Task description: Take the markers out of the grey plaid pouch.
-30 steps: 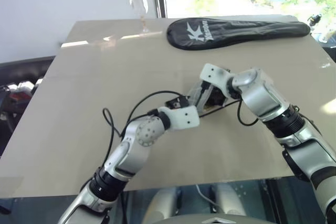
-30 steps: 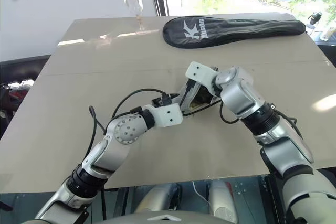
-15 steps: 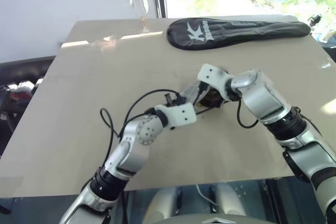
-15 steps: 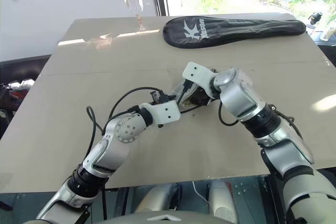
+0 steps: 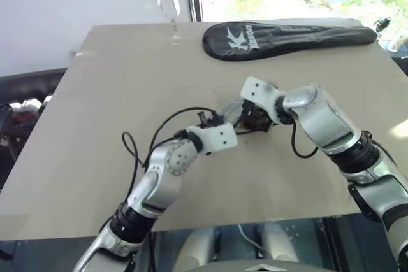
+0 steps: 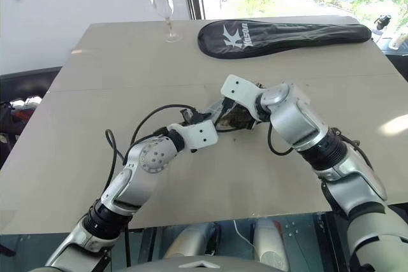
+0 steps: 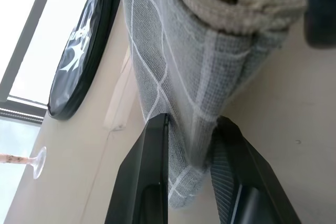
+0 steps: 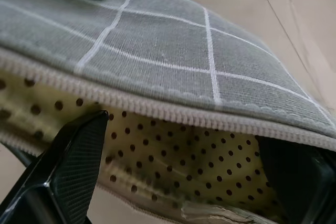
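Fingers of our left gripper are pinching a corner of the pouch. Our right gripper is standing wide apart, both fingers reaching inside the pouch's unzipped, dotted mouth. We are holding the pouch mid-table, well apart from the racket cover and glass.

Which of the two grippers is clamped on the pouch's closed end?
The left gripper, pinching the grey plaid pouch; the right gripper reaches into its open mouth instead.
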Robot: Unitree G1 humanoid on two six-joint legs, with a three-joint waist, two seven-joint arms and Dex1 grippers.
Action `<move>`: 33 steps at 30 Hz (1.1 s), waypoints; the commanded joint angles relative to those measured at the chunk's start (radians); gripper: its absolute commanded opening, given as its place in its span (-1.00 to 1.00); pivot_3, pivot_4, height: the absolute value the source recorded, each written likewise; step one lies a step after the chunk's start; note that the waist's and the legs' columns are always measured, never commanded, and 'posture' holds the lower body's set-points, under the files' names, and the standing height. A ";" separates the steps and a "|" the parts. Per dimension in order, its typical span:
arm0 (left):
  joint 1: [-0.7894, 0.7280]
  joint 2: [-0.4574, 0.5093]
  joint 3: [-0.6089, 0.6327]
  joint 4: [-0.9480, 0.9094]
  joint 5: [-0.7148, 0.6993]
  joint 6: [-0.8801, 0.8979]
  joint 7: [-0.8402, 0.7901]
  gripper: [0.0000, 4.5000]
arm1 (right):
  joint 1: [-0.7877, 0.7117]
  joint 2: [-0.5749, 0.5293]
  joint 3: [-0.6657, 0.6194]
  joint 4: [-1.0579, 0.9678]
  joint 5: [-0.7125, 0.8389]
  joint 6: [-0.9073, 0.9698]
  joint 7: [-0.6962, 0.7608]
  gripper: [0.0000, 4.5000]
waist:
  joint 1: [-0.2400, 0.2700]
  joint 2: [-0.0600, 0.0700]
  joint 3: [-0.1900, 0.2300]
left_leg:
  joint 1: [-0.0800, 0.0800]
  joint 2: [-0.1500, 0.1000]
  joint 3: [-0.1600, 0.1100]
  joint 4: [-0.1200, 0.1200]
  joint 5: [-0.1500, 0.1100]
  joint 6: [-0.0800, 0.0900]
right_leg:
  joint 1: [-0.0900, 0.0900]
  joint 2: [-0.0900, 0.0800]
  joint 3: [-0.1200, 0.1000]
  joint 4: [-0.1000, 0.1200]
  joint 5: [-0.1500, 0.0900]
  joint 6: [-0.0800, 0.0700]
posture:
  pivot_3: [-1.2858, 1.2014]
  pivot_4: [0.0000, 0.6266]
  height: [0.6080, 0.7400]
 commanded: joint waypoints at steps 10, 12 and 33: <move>-0.005 -0.009 0.069 0.019 -0.047 -0.028 0.013 -0.97 | 0.027 -0.022 -0.005 -0.105 0.066 -0.075 0.019 1.00 | 0.000 0.000 0.000 | 0.000 0.000 0.000 0.000 0.000 0.000 | 0.000 0.000 0.000 0.000 0.000 0.000 | 0.03 -0.52 1.00; -0.004 -0.011 0.093 0.023 -0.092 -0.048 0.009 -0.97 | 0.038 -0.035 -0.019 -0.112 0.068 -0.148 0.021 1.00 | 0.000 0.000 0.000 | 0.000 0.000 0.000 0.000 0.000 0.000 | 0.000 0.000 0.000 0.000 0.000 0.000 | 0.03 -0.52 1.00; 0.005 -0.013 0.219 -0.041 -0.660 -0.043 -0.257 -0.97 | 0.079 -0.279 -0.038 -0.116 0.057 -0.514 0.260 1.00 | 0.001 0.000 0.000 | 0.000 0.001 0.000 0.001 0.000 0.000 | 0.001 -0.001 -0.001 -0.001 0.000 0.000 | 0.03 -0.52 1.00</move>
